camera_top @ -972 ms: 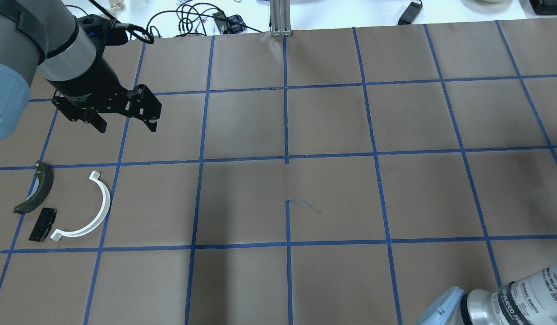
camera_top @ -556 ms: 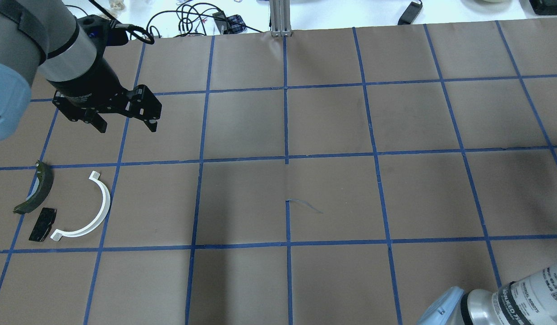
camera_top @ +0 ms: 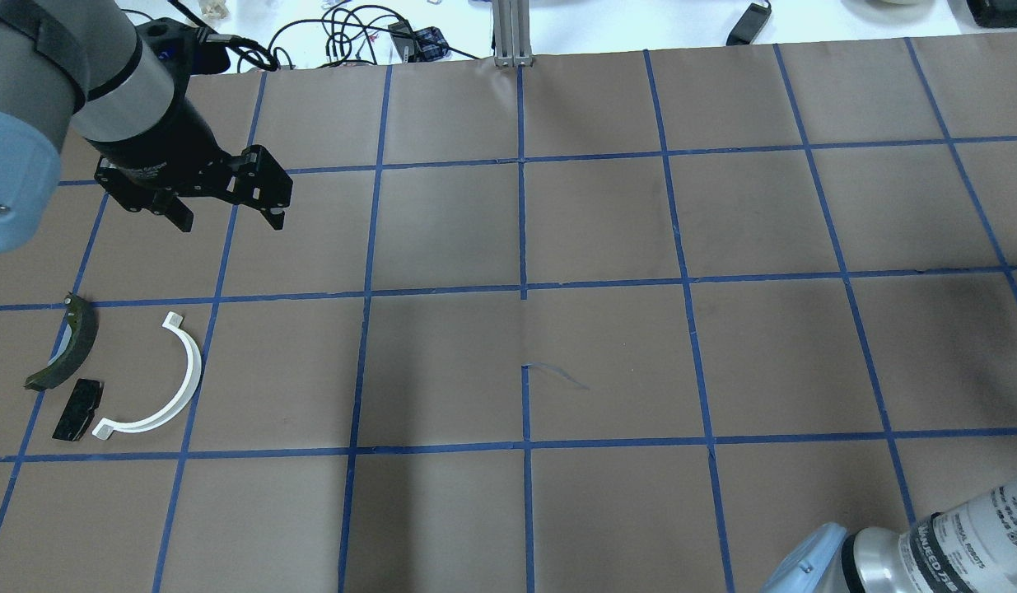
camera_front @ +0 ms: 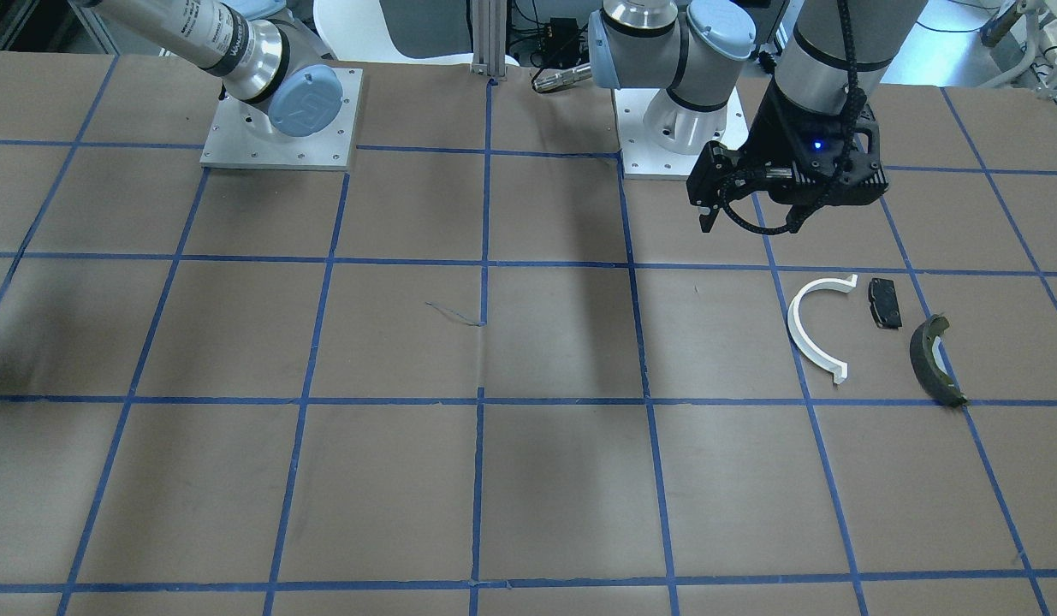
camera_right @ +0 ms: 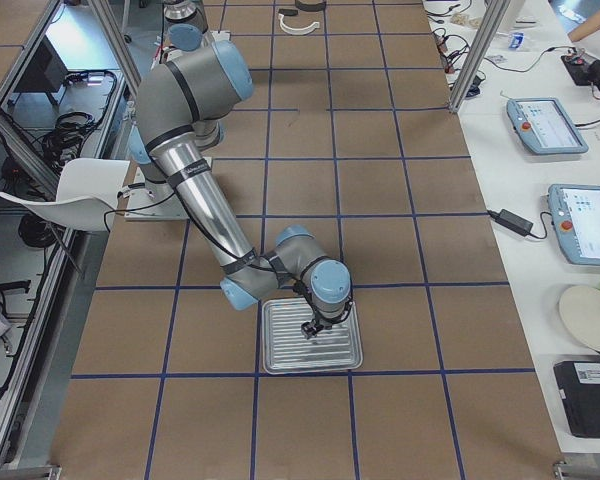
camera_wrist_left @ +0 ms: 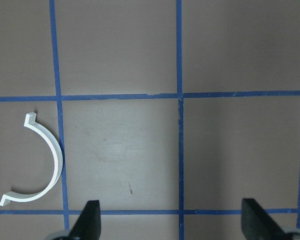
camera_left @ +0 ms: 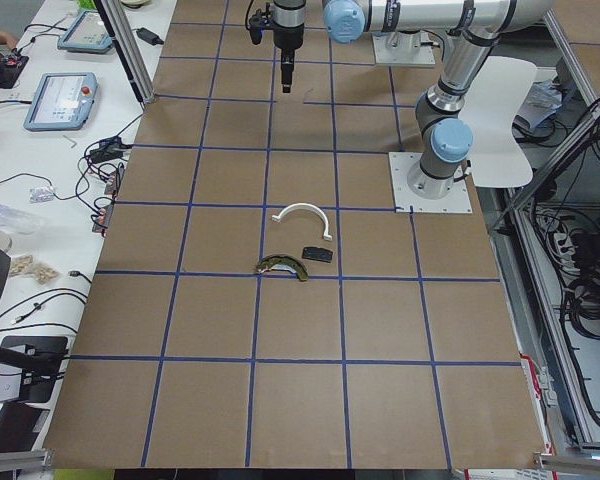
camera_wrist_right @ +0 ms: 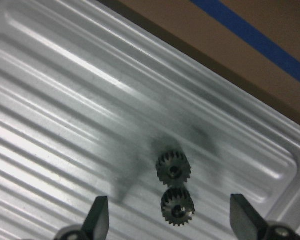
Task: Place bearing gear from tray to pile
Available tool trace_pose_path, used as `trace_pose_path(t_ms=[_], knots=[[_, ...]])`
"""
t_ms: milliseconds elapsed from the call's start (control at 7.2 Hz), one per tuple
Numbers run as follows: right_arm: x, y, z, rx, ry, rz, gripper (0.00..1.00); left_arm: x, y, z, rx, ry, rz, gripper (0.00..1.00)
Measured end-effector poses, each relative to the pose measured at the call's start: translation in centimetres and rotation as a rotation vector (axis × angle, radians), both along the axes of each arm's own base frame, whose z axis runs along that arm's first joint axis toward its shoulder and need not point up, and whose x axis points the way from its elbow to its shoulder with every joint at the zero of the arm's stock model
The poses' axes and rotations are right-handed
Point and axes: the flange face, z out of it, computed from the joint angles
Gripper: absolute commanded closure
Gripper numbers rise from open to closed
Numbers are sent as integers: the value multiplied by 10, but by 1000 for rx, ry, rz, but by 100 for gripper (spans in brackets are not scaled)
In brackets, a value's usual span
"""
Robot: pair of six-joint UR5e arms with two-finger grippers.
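Two small dark toothed gears (camera_wrist_right: pixel 173 171) lie close together on a ribbed silver tray (camera_wrist_right: pixel 65 100), near its corner. My right gripper (camera_wrist_right: pixel 170 220) hangs open just above them, one finger on each side. The tray (camera_right: pixel 280 350) and the right gripper (camera_right: pixel 315 328) also show in the exterior right view. The pile lies far off at the table's left end: a white half-ring arc (camera_top: pixel 195 366), a flat black pad (camera_top: pixel 78 408) and a dark olive curved shoe (camera_top: pixel 78 350). My left gripper (camera_top: pixel 228 221) is open and empty above the table, beyond the pile.
The table is brown paper with a blue tape grid. Cables (camera_top: pixel 352 37) and an aluminium post (camera_top: pixel 512 33) stand at the far edge. The right arm's elbow (camera_top: pixel 928 543) fills the near right corner. The arc (camera_wrist_left: pixel 59 159) shows in the left wrist view.
My left gripper has shifted a little farther from the pile, still open and empty. The pile's parts have not moved.
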Motion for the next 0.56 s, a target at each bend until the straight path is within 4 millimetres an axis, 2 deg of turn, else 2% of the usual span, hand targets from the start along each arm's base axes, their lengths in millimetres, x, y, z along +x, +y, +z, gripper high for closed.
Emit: trace_pose_path(t_ms=[278, 417, 556], knots=[[-3, 2, -2, 1, -3, -6, 47, 1, 0, 0, -1, -1, 1, 0], [-4, 3, -3, 2, -4, -9, 59, 1, 0, 0, -1, -1, 1, 0], [-4, 4, -4, 3, -5, -9, 77, 1, 0, 0, -1, -1, 1, 0]])
